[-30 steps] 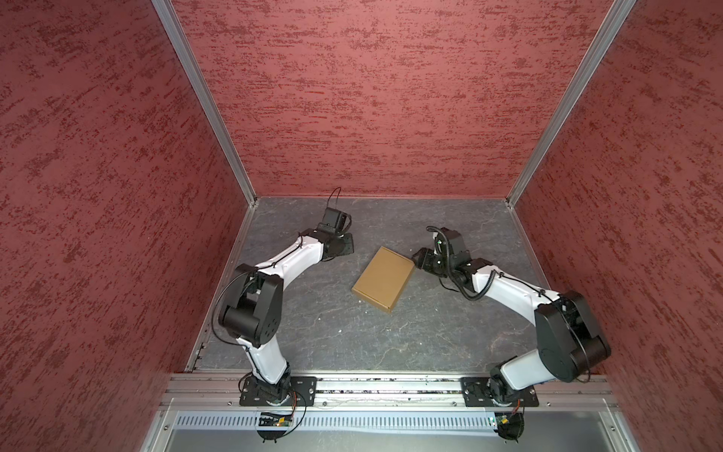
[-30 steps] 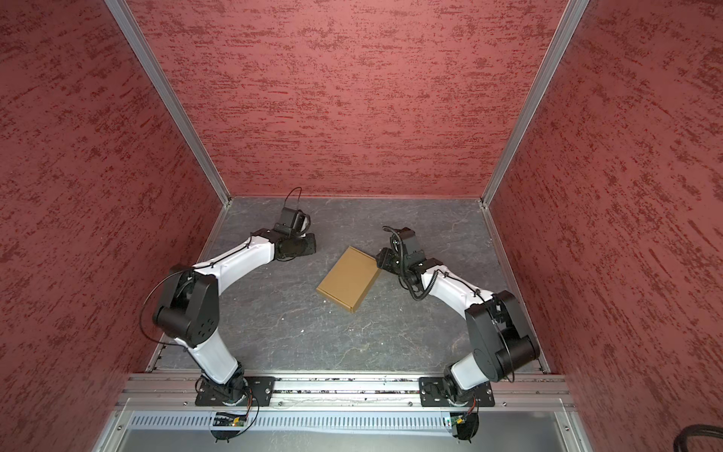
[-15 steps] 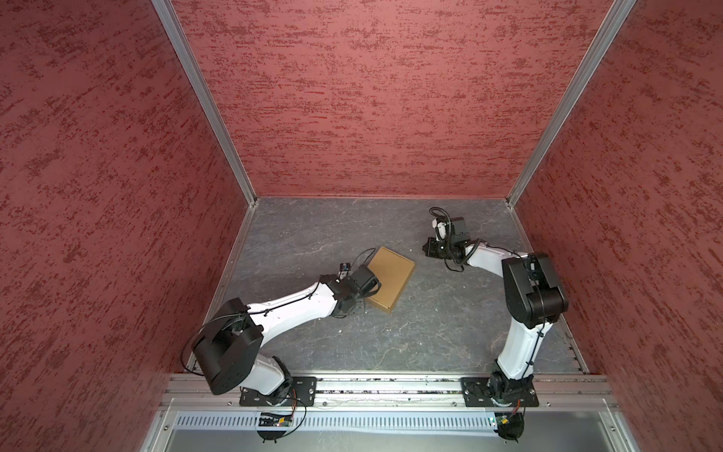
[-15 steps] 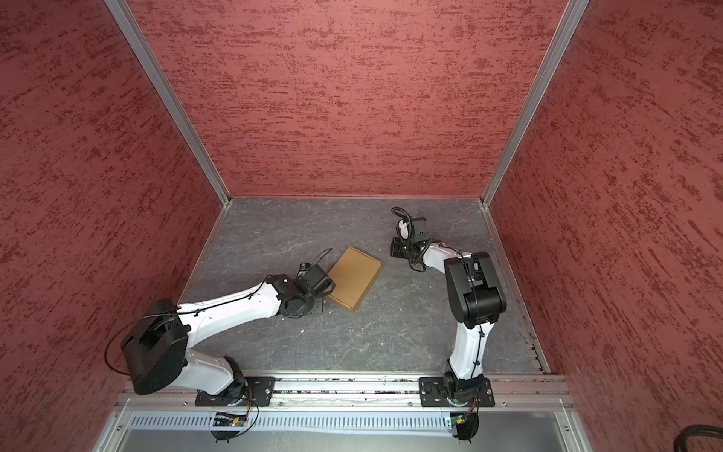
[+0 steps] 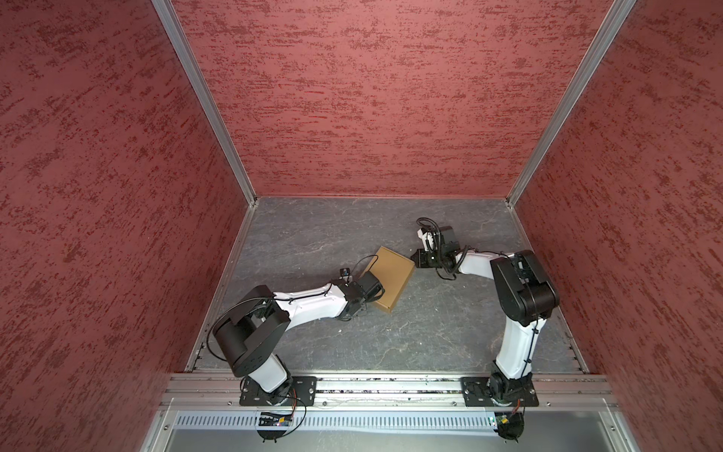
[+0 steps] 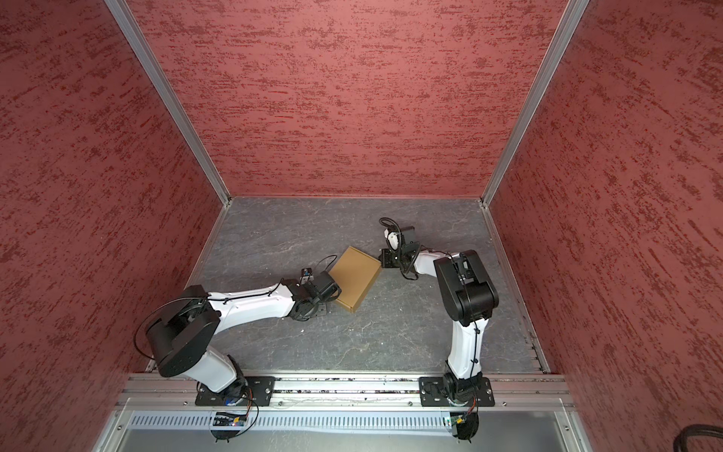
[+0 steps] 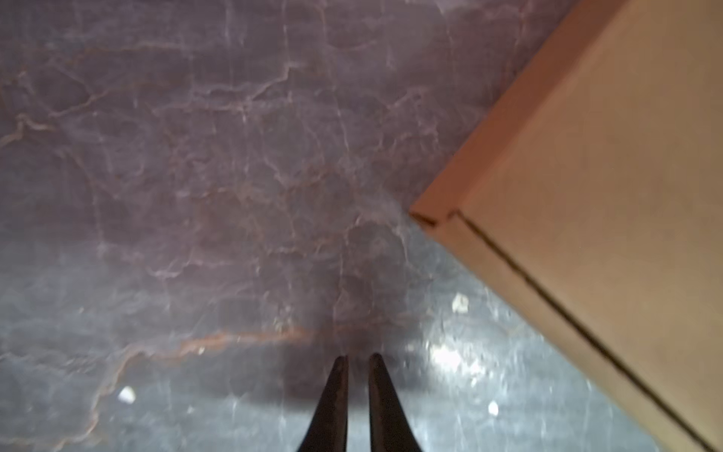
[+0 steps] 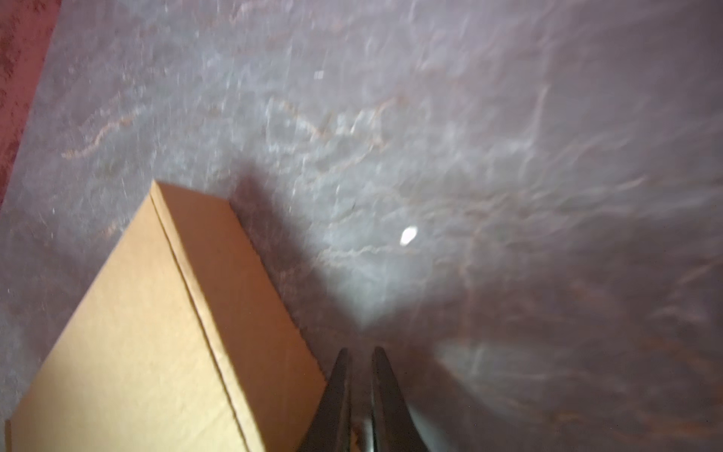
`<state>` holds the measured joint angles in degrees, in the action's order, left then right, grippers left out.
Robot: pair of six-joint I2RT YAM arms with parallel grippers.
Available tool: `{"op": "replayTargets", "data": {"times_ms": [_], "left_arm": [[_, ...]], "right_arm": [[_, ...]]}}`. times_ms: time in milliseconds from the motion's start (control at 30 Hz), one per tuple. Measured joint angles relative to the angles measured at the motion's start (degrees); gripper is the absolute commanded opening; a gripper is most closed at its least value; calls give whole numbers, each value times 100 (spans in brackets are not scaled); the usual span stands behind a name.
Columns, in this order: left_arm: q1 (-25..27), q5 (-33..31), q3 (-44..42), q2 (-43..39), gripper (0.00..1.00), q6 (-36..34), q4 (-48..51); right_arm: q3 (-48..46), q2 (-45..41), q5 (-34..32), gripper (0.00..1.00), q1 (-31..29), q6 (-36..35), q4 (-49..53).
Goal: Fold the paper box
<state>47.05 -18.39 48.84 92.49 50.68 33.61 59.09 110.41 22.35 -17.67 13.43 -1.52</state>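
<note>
The paper box (image 5: 392, 279) (image 6: 357, 278) is a plain tan cardboard mailer, folded shut and lying flat at an angle on the grey floor in both top views. My left gripper (image 7: 359, 356) hangs over bare floor just off one box corner (image 7: 424, 217); its jaws are shut with nothing between them. My right gripper (image 8: 360, 349) (image 5: 419, 260) sits low beside the box's right corner, its shut fingers alongside the side wall (image 8: 250, 297) and holding nothing. The lid seam shows in both wrist views.
Red textured walls (image 5: 352, 98) close in the left, back and right sides. An aluminium rail (image 5: 391, 385) with both arm bases runs along the front. Small white specks (image 8: 408, 235) lie on the floor. The right arm's elbow (image 5: 522, 287) stands high.
The left arm has swung from the box's far left to its near left side. The right arm has drawn in and raised its elbow. Both grippers have closed. The box has barely moved.
</note>
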Motion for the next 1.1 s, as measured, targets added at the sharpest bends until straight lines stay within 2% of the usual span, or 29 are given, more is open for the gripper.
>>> {"op": "replayTargets", "data": {"times_ms": [300, 567, 733, 867, 933, 1000, 1100], "left_arm": [[-439, 44, 31, 205, 14, -385, -704], [-828, 52, 33, 243, 14, -726, -874], [-953, 208, -203, 28, 15, -903, -1043], [-1368, 343, -509, -332, 18, -1073, -1027], [-1593, 385, -610, -522, 18, -1161, -1021], [-1773, 420, -678, -691, 17, -1224, -1019], [-1849, 468, -693, -859, 17, -1309, -1012]], "right_arm": [[-1032, -846, -28, 13, -363, 219, -334], [-1757, -1591, -490, 16, -835, 522, -380], [-2074, -2216, -824, 22, -892, 588, -70], [-2092, -2837, -1073, 32, -927, 557, 334], [-2092, -3117, -1224, 33, -966, 540, 494], [-2092, -3252, -1366, 29, -992, 538, 590], [-2092, -3215, -1504, 25, -997, 564, 662]]}}
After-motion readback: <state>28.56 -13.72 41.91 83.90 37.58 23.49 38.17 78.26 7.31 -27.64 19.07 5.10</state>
